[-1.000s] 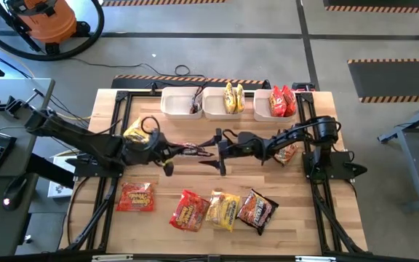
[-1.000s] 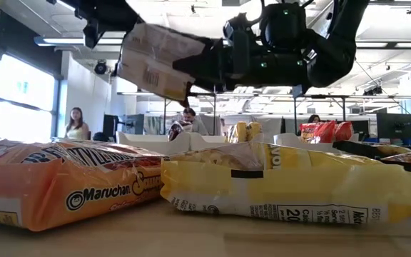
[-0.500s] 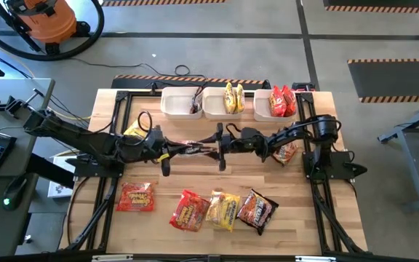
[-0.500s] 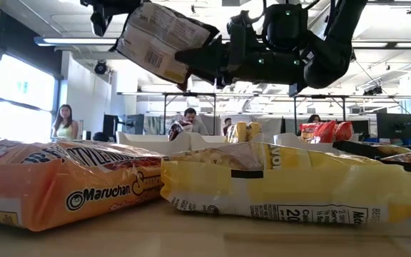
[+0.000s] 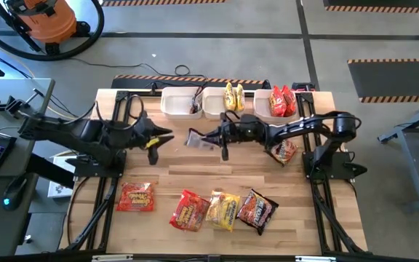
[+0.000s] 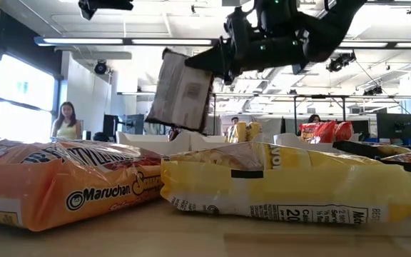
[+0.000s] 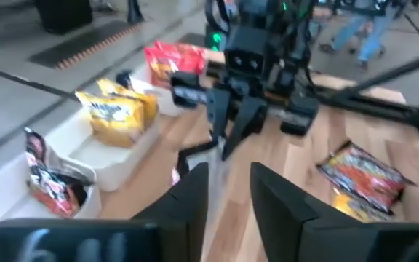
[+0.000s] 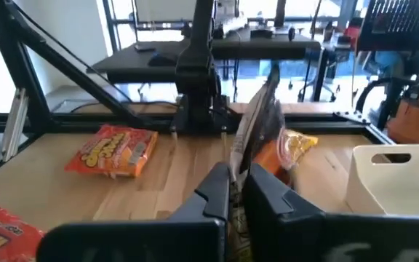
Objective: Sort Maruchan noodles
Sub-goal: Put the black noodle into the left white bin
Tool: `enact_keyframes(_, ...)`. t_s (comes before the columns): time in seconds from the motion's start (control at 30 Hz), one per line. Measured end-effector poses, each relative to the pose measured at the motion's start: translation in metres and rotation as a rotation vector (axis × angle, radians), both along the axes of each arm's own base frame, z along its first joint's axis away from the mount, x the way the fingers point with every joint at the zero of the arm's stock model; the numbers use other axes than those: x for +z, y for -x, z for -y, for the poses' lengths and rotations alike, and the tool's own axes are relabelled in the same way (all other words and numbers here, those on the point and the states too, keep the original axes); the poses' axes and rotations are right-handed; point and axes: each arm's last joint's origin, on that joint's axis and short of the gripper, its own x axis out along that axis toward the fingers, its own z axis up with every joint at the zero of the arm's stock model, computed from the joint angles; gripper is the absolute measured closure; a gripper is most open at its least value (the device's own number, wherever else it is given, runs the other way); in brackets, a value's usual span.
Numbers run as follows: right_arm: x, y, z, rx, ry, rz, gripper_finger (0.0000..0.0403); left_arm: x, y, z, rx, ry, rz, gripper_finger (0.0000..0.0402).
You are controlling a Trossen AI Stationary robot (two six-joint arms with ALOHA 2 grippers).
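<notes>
Your right gripper has its fingers clamped on a noodle packet, which hangs edge-down in the air above the tabletop, just in front of the left bin. Your left gripper sits just left of that packet, fingers apart and holding nothing. Four more packets lie in a row along the tabletop's near edge.

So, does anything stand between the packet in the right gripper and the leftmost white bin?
Nothing visible does. The right gripper holds the packet in the air near the leftmost bin; the left gripper is off to one side.
</notes>
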Motion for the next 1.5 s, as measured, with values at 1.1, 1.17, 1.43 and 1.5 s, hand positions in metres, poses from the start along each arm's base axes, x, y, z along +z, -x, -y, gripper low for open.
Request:
enact_keyframes(1.1,0.012,-0.008,-0.003,0.077,0.035,0.033,0.0402,-0.119,-0.007,-0.028,-0.087,0.199,0.097,0.0198)
enact_keyframes(1.17,0.011,-0.008,-0.003,0.079,0.034,0.033,0.0402,-0.116,-0.008,-0.029,-0.097,0.185,0.101,0.0182)
enact_keyframes(1.43,0.015,-0.008,-0.003,0.084,0.041,0.066,0.0402,-0.115,-0.009,-0.036,-0.107,0.144,0.091,0.0147)
enact_keyframes(1.5,0.016,-0.008,-0.003,0.090,0.043,0.081,0.0402,-0.116,-0.011,-0.037,-0.103,0.144,0.091,0.0146)
